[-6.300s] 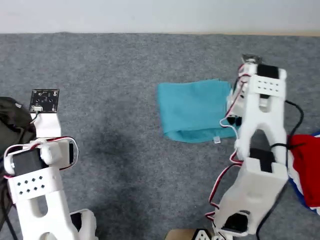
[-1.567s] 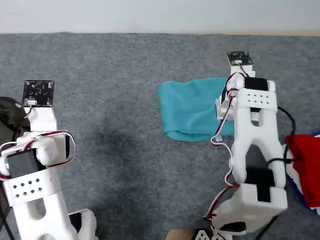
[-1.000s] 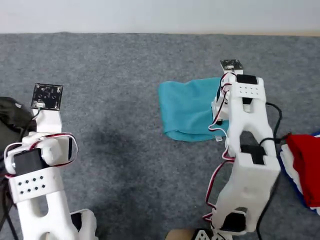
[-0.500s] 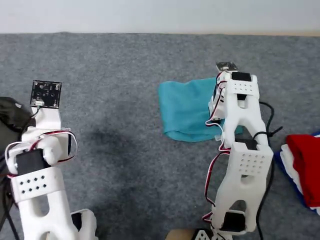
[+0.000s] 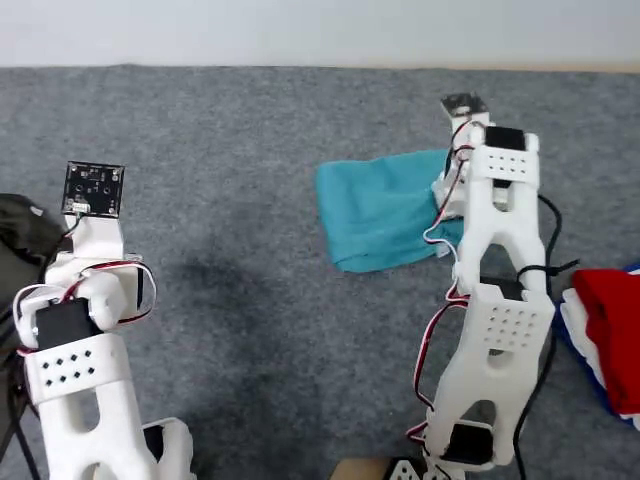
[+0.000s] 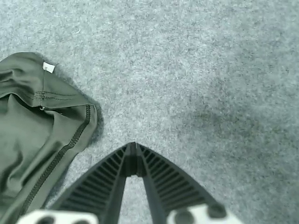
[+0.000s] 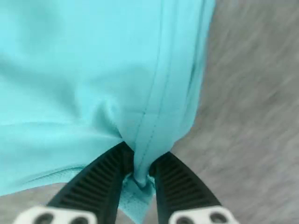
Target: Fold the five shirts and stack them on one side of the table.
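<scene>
right claw (image 7: 140, 161) pinched tight on the teal shirt (image 5: 375, 215) edge, middle of the desk (image 5: 230, 150), prob to straighten it where it lies | left claw (image 6: 134, 151) closed, empty, by the olive shirt (image 6: 37, 126)

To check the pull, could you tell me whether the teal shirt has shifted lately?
Yes: the shirt, clamped in the right gripper, has slid slightly toward the far wall.

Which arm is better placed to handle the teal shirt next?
Right. The right tool is shut on an edge of the teal shirt; the left tool sits shut over carpet beside the olive shirt.
</scene>
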Motion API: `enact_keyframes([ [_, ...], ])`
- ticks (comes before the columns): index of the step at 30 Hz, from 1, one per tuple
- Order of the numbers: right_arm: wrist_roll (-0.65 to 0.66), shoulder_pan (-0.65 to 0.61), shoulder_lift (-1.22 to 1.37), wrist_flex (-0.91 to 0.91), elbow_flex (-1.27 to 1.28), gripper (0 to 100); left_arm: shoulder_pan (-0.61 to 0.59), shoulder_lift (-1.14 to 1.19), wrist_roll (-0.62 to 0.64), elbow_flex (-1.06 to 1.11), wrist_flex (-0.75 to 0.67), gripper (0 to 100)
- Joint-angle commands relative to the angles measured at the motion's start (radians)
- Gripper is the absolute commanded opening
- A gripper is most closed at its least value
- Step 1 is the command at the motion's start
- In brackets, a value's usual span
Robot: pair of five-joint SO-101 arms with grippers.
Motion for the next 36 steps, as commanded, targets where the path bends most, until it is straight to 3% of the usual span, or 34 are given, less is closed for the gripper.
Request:
enact_keyframes([
  [1, 0.173, 0.033, -0.012, -0.110, -0.060, 0.9, 0.008, -0.018, -0.009, -0.004, -0.011, 0],
  [6, 0.354, 0.033, 0.015, -0.245, -0.060, 0.9, 0.008, -0.017, -0.009, -0.001, -0.011, 0],
  [10, 0.394, 0.024, 0.025, -0.288, -0.060, 0.9, 0.008, -0.018, -0.009, 0.022, -0.012, 0],
  [15, 0.384, 0.007, 0.021, -0.142, -0.060, 2.7, 0.008, -0.018, -0.009, 0.035, -0.011, 0],
  [20, 0.262, -0.010, 0.008, 0.051, -0.068, 15.4, 0.008, -0.018, -0.009, 0.035, -0.012, 0],
  [25, 0.235, -0.050, -0.064, 0.214, -0.077, 26.6, 0.008, -0.018, -0.009, 0.036, -0.012, 0],
  [36, 0.229, -0.226, -0.298, 0.341, -0.077, 27.1, 0.008, -0.018, -0.008, 0.036, -0.011, 0],
])
